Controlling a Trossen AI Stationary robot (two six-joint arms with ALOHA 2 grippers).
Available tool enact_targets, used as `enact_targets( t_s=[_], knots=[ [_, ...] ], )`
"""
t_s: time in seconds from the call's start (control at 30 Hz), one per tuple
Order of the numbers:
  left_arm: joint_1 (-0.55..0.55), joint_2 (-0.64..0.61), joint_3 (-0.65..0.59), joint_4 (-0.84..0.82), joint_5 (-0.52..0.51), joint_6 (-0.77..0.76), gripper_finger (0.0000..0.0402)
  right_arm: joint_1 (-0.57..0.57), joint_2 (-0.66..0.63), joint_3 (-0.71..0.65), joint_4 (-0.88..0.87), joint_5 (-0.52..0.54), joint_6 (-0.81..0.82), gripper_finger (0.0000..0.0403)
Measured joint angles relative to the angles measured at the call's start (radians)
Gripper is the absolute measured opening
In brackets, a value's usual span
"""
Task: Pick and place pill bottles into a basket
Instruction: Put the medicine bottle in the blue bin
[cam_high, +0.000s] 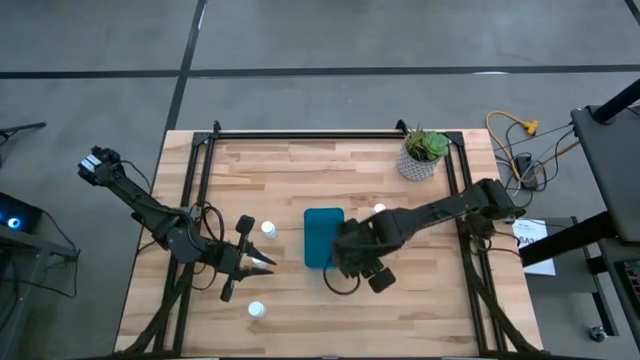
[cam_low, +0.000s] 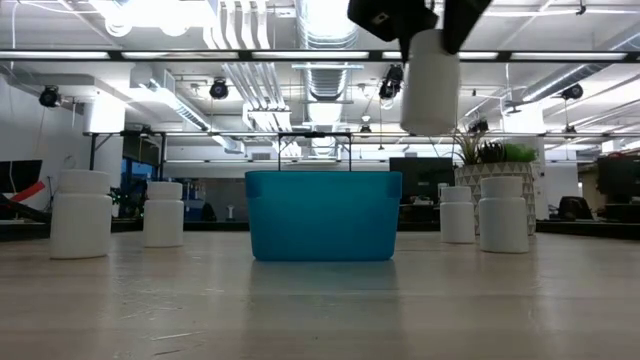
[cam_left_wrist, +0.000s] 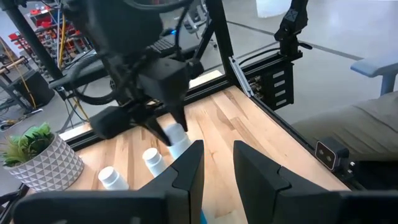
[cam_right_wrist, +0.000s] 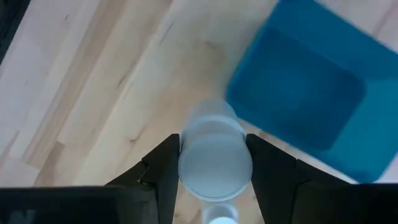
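Right pincer (cam_right_wrist: 213, 165) pinching a bottle (cam_right_wrist: 214, 158) beside the basket (cam_right_wrist: 311, 112), clear from its wrist cam. Low down, bottle hanging above the tabletop (cam_low: 320, 300). Left pincer (cam_high: 262, 262) partly open, idle.

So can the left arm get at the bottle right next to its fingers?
Probably yes. The pill bottle stands clear on the wood just past the left gripper, nothing between them, but its fingers are only partly open and would need to open wider first.

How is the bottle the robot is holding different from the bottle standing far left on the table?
The held pill bottle hangs in the air, clamped in the right gripper, beside the teal basket. The far-left pill bottle stands upright on the table, untouched. Both are white.
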Motion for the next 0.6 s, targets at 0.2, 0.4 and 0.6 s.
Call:
enact_targets(
  t_s=[0.2, 0.4, 0.6],
  knots=[
    [0.000, 0.000, 0.000, 0.000, 0.000, 0.000, 0.0070, -0.078, 0.000, 0.011, -0.021, 0.000, -0.042, 0.0151],
    [0.000, 0.000, 0.000, 0.000, 0.000, 0.000, 0.0070, -0.157, 0.010, 0.004, -0.022, 0.000, -0.091, 0.0151],
    [0.000, -0.001, 0.000, -0.001, 0.000, 0.000, 0.0070, -0.201, 0.077, 0.048, -0.022, 0.002, -0.147, 0.0151]
  ],
)
